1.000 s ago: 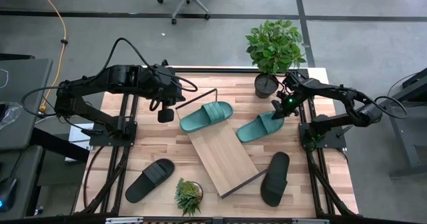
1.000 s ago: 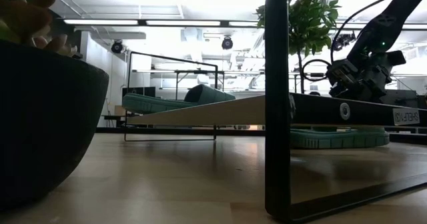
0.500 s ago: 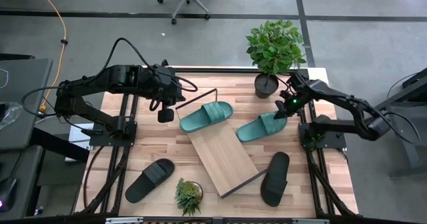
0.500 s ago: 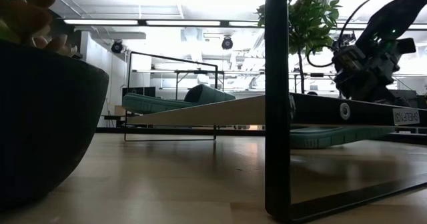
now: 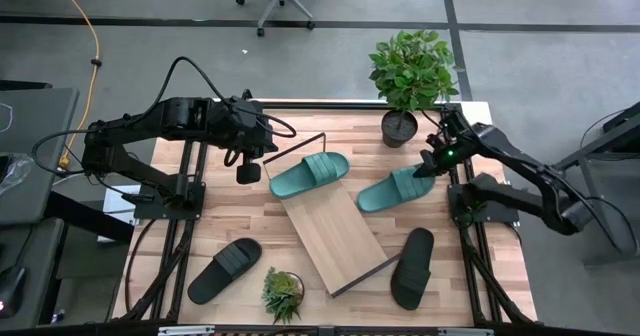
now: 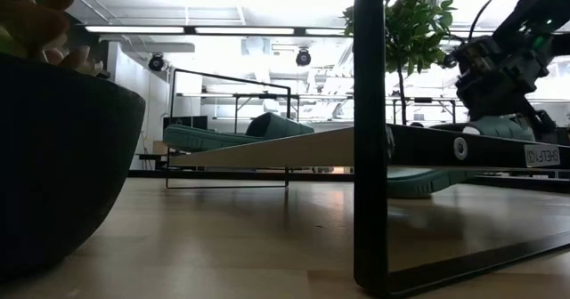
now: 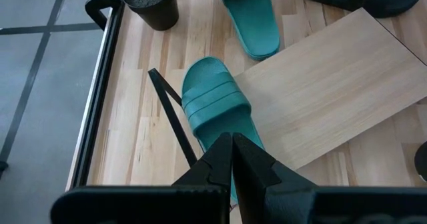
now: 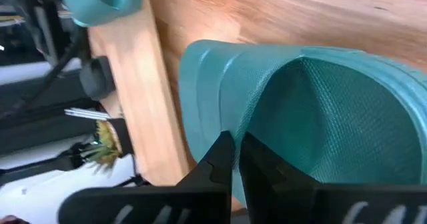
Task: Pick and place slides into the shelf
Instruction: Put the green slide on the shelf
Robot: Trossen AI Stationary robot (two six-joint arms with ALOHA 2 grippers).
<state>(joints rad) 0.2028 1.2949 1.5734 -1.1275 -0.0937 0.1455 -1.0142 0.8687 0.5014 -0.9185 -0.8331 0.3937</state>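
One teal slide (image 5: 310, 175) lies sole down across the far end of the slanted light-wood shelf (image 5: 330, 234). My left gripper (image 5: 248, 173) hangs shut just left of that slide's heel, touching nothing; its wrist view shows the slide (image 7: 213, 107) below the fingertips. My right gripper (image 5: 425, 166) is shut on the second teal slide (image 5: 393, 190), right of the shelf. One black slide (image 5: 224, 270) lies flat near the table's near-left corner. The other black slide (image 5: 413, 267) lies flat near the shelf's near end. My right gripper pinches the second teal slide by the edge of its ribbed strap (image 8: 227, 97) at the end nearest the table's right edge. The fingers come slanting down from the right. That end is raised, and the slide tilts with its other end (image 6: 419, 188) low by the table.
A tall potted plant (image 5: 410, 71) stands at the far edge, close behind my right gripper. A small potted plant (image 5: 282, 293) sits at the near edge beside the shelf. The shelf's black wire frame (image 7: 175, 121) rises next to the shelved slide. Bare wood shows at the table's left.
My right gripper has moved up and a little toward the table's right edge with the teal slide in its hold. The slide's strap end has lifted off the table and the slide has tipped, its other end staying low. The left arm has kept still.
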